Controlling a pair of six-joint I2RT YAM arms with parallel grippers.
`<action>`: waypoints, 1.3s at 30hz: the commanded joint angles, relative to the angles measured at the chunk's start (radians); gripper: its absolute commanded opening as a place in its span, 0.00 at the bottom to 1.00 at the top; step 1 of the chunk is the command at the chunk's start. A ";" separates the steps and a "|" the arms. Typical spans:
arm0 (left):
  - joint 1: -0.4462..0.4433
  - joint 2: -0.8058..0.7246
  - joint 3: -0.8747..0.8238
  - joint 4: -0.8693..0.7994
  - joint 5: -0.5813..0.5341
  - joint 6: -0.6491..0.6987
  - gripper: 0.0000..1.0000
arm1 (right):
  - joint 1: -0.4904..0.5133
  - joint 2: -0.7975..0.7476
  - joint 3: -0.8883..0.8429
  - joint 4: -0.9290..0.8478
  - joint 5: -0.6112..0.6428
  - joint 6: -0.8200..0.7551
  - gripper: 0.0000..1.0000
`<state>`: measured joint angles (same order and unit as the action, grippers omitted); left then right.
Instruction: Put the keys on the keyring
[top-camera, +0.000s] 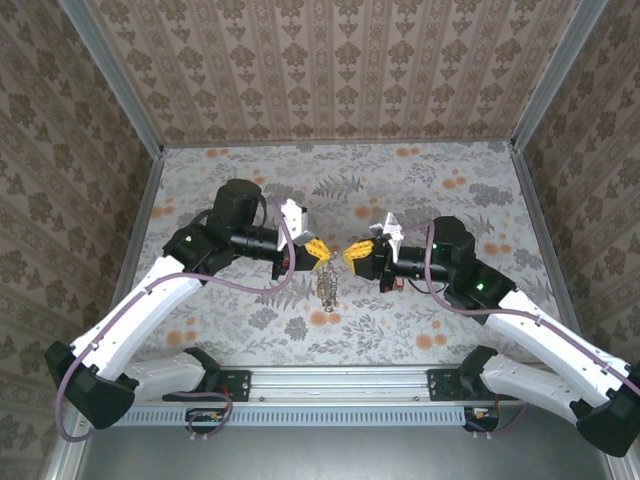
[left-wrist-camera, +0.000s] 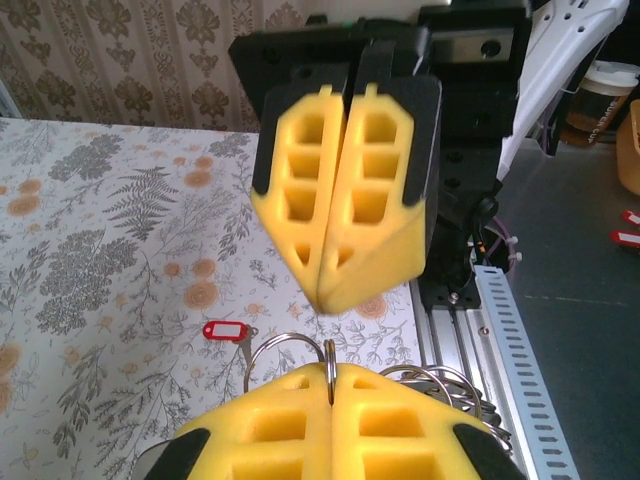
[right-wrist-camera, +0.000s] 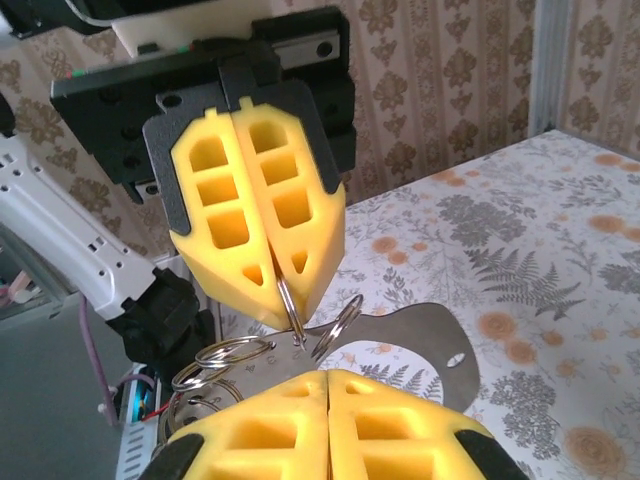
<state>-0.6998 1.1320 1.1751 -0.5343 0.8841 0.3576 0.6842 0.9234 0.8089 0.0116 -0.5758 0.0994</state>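
My two grippers meet tip to tip above the middle of the table. The left gripper (top-camera: 326, 255) (left-wrist-camera: 330, 372) is shut on one thin steel ring (left-wrist-camera: 329, 352) of the keyring (top-camera: 327, 288), a short chain of split rings that hangs below it. In the right wrist view that pinched ring (right-wrist-camera: 291, 305) links to more rings (right-wrist-camera: 225, 354) and a flat grey metal plate (right-wrist-camera: 437, 338). The right gripper (top-camera: 347, 256) (right-wrist-camera: 327, 375) is shut, with nothing showing between its yellow fingers. One red-headed key (left-wrist-camera: 224, 331) lies flat on the floral table, apart from both grippers.
The aluminium rail (left-wrist-camera: 500, 340) with the arm bases runs along the table's near edge. Patterned walls (top-camera: 330, 70) close in the back and sides. Purple-grey cables (top-camera: 250, 285) loop along both arms. The floral tabletop (top-camera: 420, 180) lies open behind the grippers.
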 joint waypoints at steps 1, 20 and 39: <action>-0.005 -0.006 0.053 -0.010 0.056 0.029 0.00 | 0.023 0.017 0.048 0.047 -0.091 -0.042 0.08; -0.021 0.044 0.120 -0.087 0.119 0.045 0.00 | -0.006 0.016 0.040 0.061 0.027 -0.011 0.06; -0.030 0.048 0.148 -0.108 0.100 0.067 0.00 | -0.038 -0.016 0.027 0.054 -0.033 -0.019 0.11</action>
<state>-0.7254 1.1950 1.2850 -0.6453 0.9508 0.3912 0.6495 0.9375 0.8463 0.0563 -0.5640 0.0872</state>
